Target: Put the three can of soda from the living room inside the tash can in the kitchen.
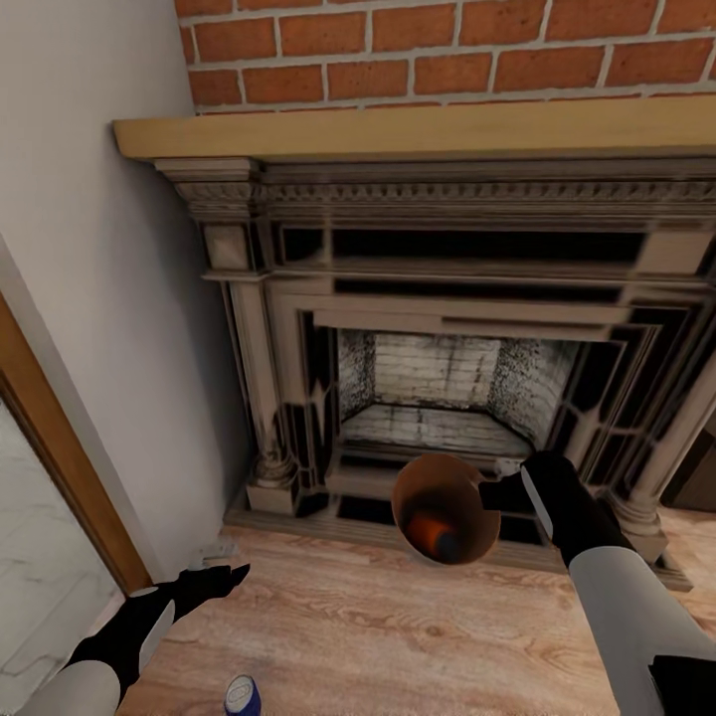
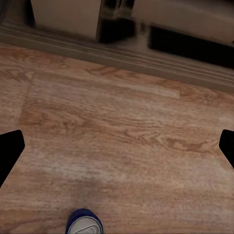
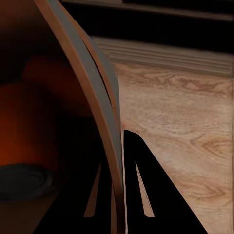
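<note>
My right gripper (image 1: 494,491) is shut on the rim of the tash can (image 1: 467,549), a tapered bucket held tilted above the floor in front of the fireplace, its tan-brown inside facing me. An orange can of soda (image 1: 430,530) lies inside it. In the right wrist view the rim (image 3: 100,92) runs between the fingers (image 3: 141,185), with the orange can (image 3: 24,146) on the inner side. A blue can of soda (image 1: 242,695) stands on the floor below my open left gripper (image 1: 227,574). The left wrist view shows the blue can (image 2: 84,223) under the spread fingertips (image 2: 9,153).
This is the living room: an ornate fireplace (image 1: 447,328) under a wooden mantel (image 1: 418,127) and red-brick chimney (image 1: 447,50). Its stone base (image 1: 298,522) edges the light wood floor (image 1: 378,636). A wood-framed glass door (image 1: 50,467) stands at the left.
</note>
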### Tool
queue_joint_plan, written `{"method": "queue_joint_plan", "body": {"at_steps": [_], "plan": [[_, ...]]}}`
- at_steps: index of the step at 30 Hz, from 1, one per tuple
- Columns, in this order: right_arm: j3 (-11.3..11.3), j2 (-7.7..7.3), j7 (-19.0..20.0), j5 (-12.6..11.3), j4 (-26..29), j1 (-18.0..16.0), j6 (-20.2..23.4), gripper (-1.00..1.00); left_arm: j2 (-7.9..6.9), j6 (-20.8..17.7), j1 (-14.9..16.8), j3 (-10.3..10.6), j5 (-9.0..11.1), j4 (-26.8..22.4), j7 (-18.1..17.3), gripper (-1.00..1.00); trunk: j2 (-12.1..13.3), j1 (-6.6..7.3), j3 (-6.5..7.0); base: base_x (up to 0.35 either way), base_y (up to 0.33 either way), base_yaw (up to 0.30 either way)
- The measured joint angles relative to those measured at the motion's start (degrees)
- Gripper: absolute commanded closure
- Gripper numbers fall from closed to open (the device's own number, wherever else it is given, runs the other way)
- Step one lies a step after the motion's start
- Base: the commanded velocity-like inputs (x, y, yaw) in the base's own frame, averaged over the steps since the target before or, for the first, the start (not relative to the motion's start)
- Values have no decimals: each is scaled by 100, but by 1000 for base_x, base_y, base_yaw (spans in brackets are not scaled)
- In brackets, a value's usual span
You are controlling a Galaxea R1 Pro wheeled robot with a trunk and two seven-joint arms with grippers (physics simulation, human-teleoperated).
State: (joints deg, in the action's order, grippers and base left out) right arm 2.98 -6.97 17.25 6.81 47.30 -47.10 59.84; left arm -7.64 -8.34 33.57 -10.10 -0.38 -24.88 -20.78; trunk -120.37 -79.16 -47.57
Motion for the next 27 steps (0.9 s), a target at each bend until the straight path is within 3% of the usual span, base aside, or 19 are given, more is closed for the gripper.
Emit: {"method": "queue_joint_plan", "body": {"at_steps": [13,18,27], "plan": [[-4,-60,2,107,-55,-416,7,100,-3,318,9,16,-24,303,21,-100,-521,-286,-234,0,0,0],[-5,-67,-1,263,-64,-438,-1,100,-8,327,9,22,-24,325,126,-100,-722,-396,-324,0,0,0],[-5,-69,1,263,-74,-445,2,100,2,340,6,23,-23,334,302,-100,-1083,-593,-485,0,0,0]]}}
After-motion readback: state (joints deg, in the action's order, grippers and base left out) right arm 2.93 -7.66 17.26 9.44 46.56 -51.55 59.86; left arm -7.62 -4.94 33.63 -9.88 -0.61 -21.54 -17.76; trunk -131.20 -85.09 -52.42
